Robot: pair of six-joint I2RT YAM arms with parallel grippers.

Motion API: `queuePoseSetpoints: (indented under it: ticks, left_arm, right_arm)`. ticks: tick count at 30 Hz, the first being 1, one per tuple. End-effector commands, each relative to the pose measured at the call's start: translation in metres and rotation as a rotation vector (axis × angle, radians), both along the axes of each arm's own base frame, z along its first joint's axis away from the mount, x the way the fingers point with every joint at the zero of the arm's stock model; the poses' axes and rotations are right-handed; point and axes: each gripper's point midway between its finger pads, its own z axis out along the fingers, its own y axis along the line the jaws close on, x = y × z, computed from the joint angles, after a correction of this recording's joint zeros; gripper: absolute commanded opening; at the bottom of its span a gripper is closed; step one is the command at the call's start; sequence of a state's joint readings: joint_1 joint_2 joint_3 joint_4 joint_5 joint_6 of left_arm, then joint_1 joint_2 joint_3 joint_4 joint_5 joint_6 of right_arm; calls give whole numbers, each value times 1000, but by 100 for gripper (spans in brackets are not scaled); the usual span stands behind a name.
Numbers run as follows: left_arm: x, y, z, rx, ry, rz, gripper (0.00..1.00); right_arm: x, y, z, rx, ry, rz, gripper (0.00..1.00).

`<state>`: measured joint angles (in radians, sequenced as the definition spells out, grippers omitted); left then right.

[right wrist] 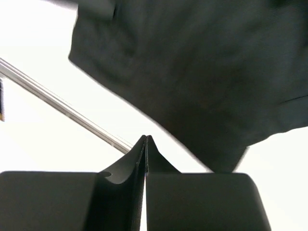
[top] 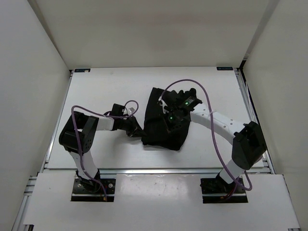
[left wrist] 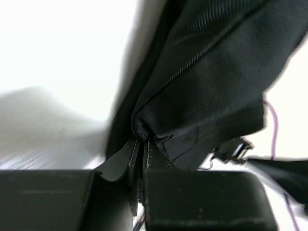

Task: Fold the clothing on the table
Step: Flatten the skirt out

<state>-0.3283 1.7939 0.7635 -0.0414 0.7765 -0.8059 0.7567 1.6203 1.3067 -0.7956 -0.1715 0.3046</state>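
We are seeing the clothing point(top: 159, 130) lying bunched just right of centre on the table point(top: 106, 86). Our left gripper point(left wrist: 142, 144) is pinching its near-left edge. Our right gripper point(right wrist: 146, 139) is hovering above it, closed and empty, with a purple cable point(top: 183, 81) looping across the far part.

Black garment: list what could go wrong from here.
1. The left claw pinches only a small bunch at the edge of the clothing; a pull may slip it free.
2. The right claw is shut with nothing between its fingers; lifting now would likely drag one side only, leaving the clothing crumpled on the table.
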Motion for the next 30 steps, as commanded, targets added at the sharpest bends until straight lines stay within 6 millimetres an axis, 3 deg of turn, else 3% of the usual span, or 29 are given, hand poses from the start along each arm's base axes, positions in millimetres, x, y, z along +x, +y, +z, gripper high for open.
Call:
queuePoseSetpoints:
  ticks: [1, 7, 14, 19, 21, 26, 30]
  left_arm:
    - [44, -11, 39, -93, -120, 57, 0]
    - [69, -6, 48, -103, -137, 98, 0]
    - [67, -2, 51, -122, -127, 109, 0]
    - [67, 0, 56, -133, -131, 114, 0]
    - [71, 2, 64, -150, -145, 123, 0]
    - [95, 10, 95, -223, -198, 167, 0]
    - [128, 44, 110, -169, -271, 254, 0]
  right_arm:
    - [-15, -9, -2, -91, -53, 69, 0]
    - [-15, -24, -19, -172, -66, 32, 0]
    - [23, -49, -50, -371, -194, -46, 0]
    - [46, -53, -65, -439, -270, -71, 1]
    - [45, -57, -73, -473, -286, -60, 0]
    - [26, -91, -102, -589, -229, -93, 0]
    - [4, -121, -107, -661, -195, -129, 0]
